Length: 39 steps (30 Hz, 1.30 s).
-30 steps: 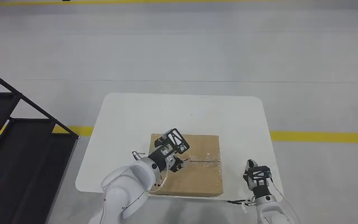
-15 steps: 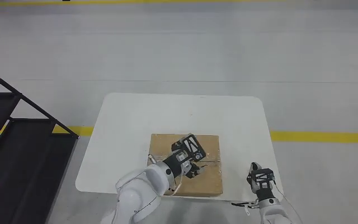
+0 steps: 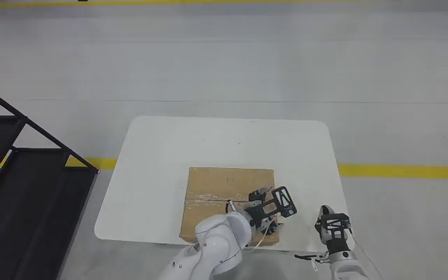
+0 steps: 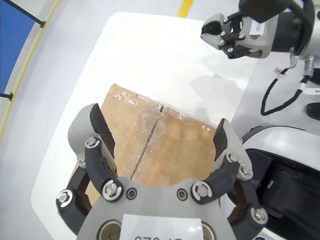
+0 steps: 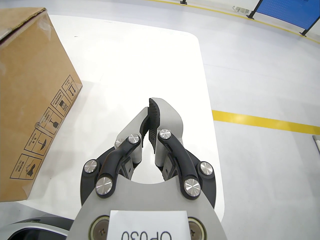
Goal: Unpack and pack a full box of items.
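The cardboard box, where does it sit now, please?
Top view: the cardboard box sits at the white table's near edge, the open left gripper over its right end.

The taped-shut cardboard box (image 3: 224,185) hides its contents, and in the top view the left claw (image 3: 267,213) covers its near right corner.

Handling pictograms (image 5: 47,128) line the box (image 5: 30,76) side; a tag (image 5: 148,226), perhaps a code, marks the right gripper (image 5: 152,111).
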Available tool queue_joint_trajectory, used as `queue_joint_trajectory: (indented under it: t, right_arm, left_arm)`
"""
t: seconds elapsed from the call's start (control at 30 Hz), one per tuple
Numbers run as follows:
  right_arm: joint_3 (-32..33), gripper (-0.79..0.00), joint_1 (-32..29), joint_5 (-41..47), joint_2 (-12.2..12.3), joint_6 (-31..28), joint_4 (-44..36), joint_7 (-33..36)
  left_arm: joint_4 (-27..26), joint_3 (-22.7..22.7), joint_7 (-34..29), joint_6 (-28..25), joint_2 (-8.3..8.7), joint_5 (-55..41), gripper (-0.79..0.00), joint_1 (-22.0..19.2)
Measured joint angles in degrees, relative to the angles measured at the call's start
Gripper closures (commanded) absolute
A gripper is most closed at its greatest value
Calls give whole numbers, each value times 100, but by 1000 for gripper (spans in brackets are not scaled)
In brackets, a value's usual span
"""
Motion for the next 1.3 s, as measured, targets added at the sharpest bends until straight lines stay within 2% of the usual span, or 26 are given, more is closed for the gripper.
queue_joint_trajectory:
  t: [0.2,0.43,0.5,0.77,0.93,1.3]
  right_arm:
    - [79,0,-30,-19,-21,-29,-2,3]
    - [116,0,-21,-47,-52,-83,16,17]
    - [114,0,-17,-60,-62,-105,18,25]
    - [70,0,4,-132,-103,-149,26,36]
    - [52,0,10,-161,-129,-175,51,38]
    - [97,0,-20,-222,-172,-215,23,44]
  left_arm:
    - [399,162,-53,265,-67,180,-736,-207]
    - [656,353,-74,361,-117,432,-717,-306]
    - [726,375,-82,412,-126,530,-653,-324]
    - [837,336,-112,546,-138,797,-597,-337]
    - [804,331,-145,506,-137,867,-493,-261]
    - [422,212,-303,464,-140,866,-566,-163]
